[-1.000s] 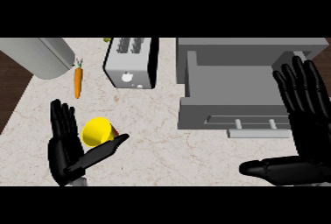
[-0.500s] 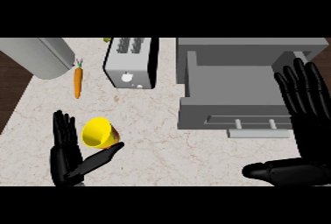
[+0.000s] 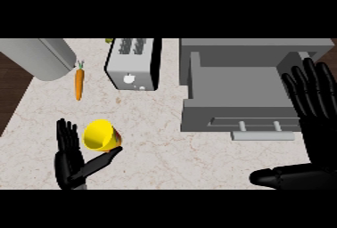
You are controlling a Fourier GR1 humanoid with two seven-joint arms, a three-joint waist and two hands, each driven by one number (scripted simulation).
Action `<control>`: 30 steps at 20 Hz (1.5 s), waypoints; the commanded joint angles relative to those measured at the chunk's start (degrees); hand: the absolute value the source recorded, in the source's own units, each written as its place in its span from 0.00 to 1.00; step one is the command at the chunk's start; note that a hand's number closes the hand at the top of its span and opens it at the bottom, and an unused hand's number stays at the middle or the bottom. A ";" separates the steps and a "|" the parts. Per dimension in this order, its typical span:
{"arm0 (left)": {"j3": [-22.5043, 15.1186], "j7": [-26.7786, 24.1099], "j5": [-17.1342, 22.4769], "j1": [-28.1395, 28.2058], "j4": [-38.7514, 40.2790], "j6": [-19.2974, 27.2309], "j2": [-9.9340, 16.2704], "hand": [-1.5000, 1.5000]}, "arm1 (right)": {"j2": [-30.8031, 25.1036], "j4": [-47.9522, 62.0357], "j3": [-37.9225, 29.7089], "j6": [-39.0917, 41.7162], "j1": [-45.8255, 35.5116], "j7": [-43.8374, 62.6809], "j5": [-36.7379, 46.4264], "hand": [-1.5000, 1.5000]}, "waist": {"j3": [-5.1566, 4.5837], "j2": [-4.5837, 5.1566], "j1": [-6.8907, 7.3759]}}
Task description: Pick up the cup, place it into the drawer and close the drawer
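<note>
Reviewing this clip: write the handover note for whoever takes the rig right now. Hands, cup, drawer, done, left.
Left hand: open, fingers straight, thumb out beneath the yellow cup; it is right beside the cup but not curled round it.
Right hand: open, fingers up, resting at the right edge by the drawer.
Cup: standing upright on the counter, at the left, opening towards the camera.
Drawer: pulled open, nothing visible inside.
Done: nothing yet beyond the approach.
Left: grasp the cup, carry it right, set it into the drawer, push the drawer shut.
</note>
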 commanded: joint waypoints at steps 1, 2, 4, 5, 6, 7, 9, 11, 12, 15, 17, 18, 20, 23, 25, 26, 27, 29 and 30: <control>2.75 -5.27 1.70 0.84 4.69 -3.49 0.28 0.00 | 1.11 -1.05 2.67 -2.24 -1.10 2.31 3.34 0.00 | 0.00 -0.01 0.09; 1.30 -3.03 1.96 0.86 2.69 -1.56 -0.19 0.00 | -1.20 1.80 -2.07 2.27 -0.06 -1.12 -2.35 0.00 | 0.01 -0.01 0.07; 0.35 -1.05 0.27 -1.01 1.51 0.53 -0.19 0.00 | 2.21 -0.09 3.91 -1.67 -0.16 0.08 3.48 0.00 | 0.01 -0.01 0.08; 1.75 -5.39 1.96 0.16 6.29 -2.17 -0.19 0.00 | -0.43 -4.40 0.74 0.82 1.32 3.46 -1.03 0.00 | 0.00 -0.02 -0.01; 1.48 -7.46 3.42 -4.65 11.63 0.55 -0.19 0.00 | -0.25 0.77 0.47 2.06 2.01 -2.95 0.97 0.00 | 0.00 0.03 -0.08; 3.84 -6.31 2.77 -0.82 8.97 -3.22 1.39 0.00 | 0.04 4.84 0.45 0.41 -3.62 -0.52 0.94 0.00 | 0.00 0.04 0.19; 3.72 -10.41 2.26 -2.83 13.31 -2.95 -0.15 0.00 | 0.26 -0.84 1.26 0.51 0.20 1.40 0.72 0.00 | 0.00 0.00 0.01; 1.41 -3.71 1.61 -2.17 7.46 -1.05 0.36 0.00 | -1.49 2.25 -3.11 2.46 -0.65 -0.63 -2.62 0.00 | 0.02 -0.01 0.07; 3.38 -12.05 3.48 -3.67 15.72 -3.84 -0.19 0.00 | -0.95 -1.82 -1.11 1.30 -0.44 3.14 -2.09 0.00 | 0.00 0.00 -0.01; 6.46 -14.33 3.99 -8.57 23.92 -5.80 0.03 0.00 | -2.13 -0.30 -3.67 4.59 2.95 -1.73 -4.46 0.00 | -0.01 0.04 -0.26; 5.66 -12.26 3.10 -10.84 23.41 -4.53 -0.04 0.00 | 0.83 2.25 1.54 -0.31 -3.25 0.56 1.61 0.00 | -0.01 0.04 -0.03; 6.51 -13.06 3.57 -10.69 24.97 -7.36 1.79 0.00 | 0.58 -0.40 0.63 1.03 1.25 0.05 0.08 0.00 | 0.00 0.02 -0.12; 5.00 -12.25 3.75 -7.58 20.22 -7.68 0.68 0.00 | -0.06 -6.49 0.17 1.87 5.28 2.18 -1.61 0.00 | 0.01 -0.04 -0.15; 6.92 -16.16 4.46 -11.09 25.60 -8.61 0.37 0.00 | 0.84 4.92 0.94 -0.54 -4.90 -0.68 2.17 0.00 | 0.00 0.05 0.10; 7.93 -19.64 5.97 -11.32 30.44 -11.07 0.81 0.00 | 0.58 -0.64 0.89 1.40 1.18 -0.24 0.20 0.00 | 0.00 0.02 -0.09; 7.79 -19.28 6.84 -9.61 29.47 -12.76 0.71 0.00 | 1.11 -0.59 2.89 -0.80 -2.15 2.45 2.60 0.00 | -0.01 0.02 0.02; 5.00 -21.05 8.22 -11.76 31.36 -8.81 -0.15 0.00 | -0.40 0.88 -1.69 0.72 -2.38 1.19 -1.64 0.00 | 0.00 0.02 -0.07; 9.16 -17.92 8.47 -15.15 33.31 -12.89 2.05 0.00 | -0.50 1.68 -1.32 1.31 -1.75 1.06 -1.55 0.00 | 0.00 0.04 -0.09; 9.83 -18.18 8.34 -17.53 35.05 -12.33 2.65 0.00 | -0.18 0.39 -0.72 1.49 -0.30 0.26 -1.02 0.00 | -0.01 0.04 -0.15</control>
